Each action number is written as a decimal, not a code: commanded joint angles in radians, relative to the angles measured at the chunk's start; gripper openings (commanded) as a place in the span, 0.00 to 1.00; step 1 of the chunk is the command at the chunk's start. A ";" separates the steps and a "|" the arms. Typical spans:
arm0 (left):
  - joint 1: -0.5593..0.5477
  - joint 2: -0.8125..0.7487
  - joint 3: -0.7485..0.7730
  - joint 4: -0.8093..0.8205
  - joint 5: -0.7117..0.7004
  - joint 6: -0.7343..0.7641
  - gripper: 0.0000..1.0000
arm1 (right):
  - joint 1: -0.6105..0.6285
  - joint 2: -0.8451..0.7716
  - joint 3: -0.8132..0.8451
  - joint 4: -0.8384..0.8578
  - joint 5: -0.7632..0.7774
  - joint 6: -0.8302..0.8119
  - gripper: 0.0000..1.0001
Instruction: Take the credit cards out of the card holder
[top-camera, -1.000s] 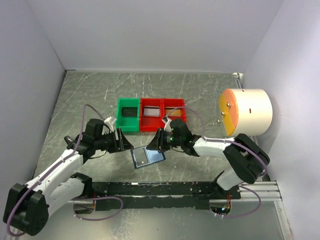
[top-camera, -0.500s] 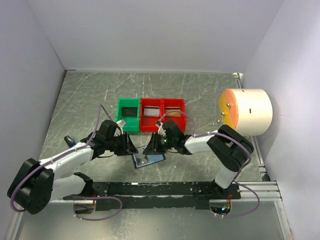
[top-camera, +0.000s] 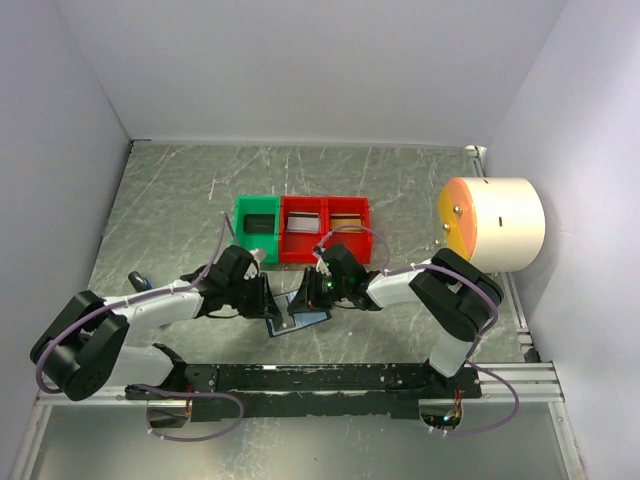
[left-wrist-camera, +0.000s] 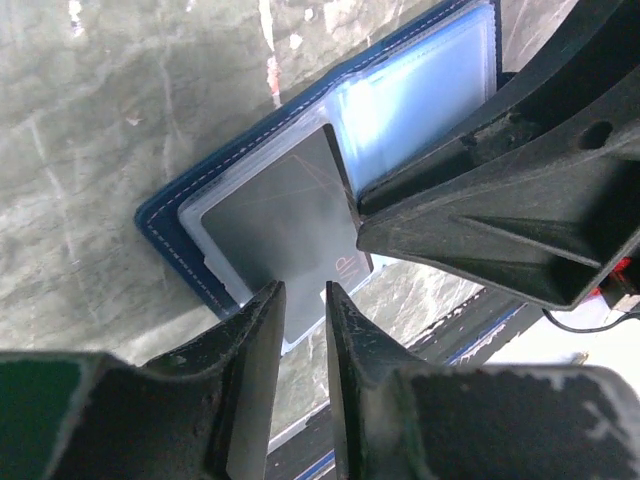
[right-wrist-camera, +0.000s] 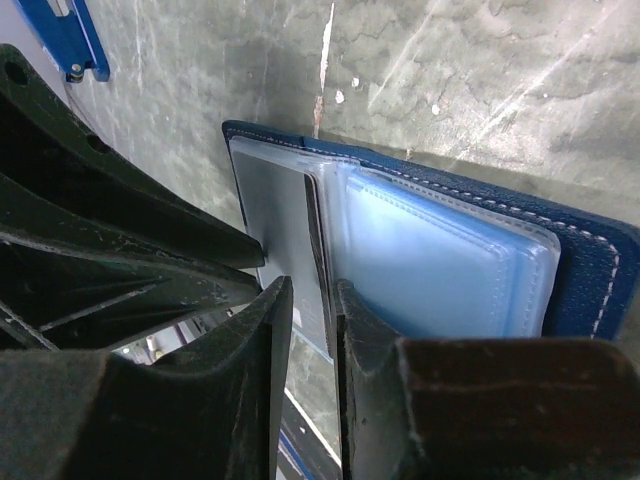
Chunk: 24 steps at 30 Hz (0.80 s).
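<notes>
**Two arms at one card holder**
Both arms are stretched low. The left pincer (left-wrist-camera: 302, 295) and right pincer (right-wrist-camera: 312, 290) are narrowed; grip cannot be told. One open card holder (right-wrist-camera: 590, 265) lies under both tips, one dark card (left-wrist-camera: 275, 215) just ahead of the left.

**Bright even light, soft close-ups**

We get bright, diffuse light in the top view: walls (top-camera: 300, 70) evenly white, no hard shadows, just faint shade around the card holder (top-camera: 300, 322). That frame is sharp. Left wrist view: glare washes the clear pockets (left-wrist-camera: 420, 90) at the card holder's upper right to pale blue; the left gripper (left-wrist-camera: 303, 292) below it is blurred. Right wrist view: same sheen, right gripper (right-wrist-camera: 310, 288) near-black, out of focus.
</notes>
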 joint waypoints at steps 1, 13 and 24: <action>-0.041 0.037 0.023 0.001 -0.104 -0.009 0.34 | 0.009 0.016 0.003 -0.011 0.016 0.003 0.23; -0.089 -0.029 0.022 -0.113 -0.257 -0.058 0.37 | 0.007 0.000 0.016 -0.080 0.047 -0.027 0.24; -0.090 0.006 0.035 -0.073 -0.238 -0.045 0.36 | 0.007 0.032 0.023 -0.035 0.020 -0.010 0.23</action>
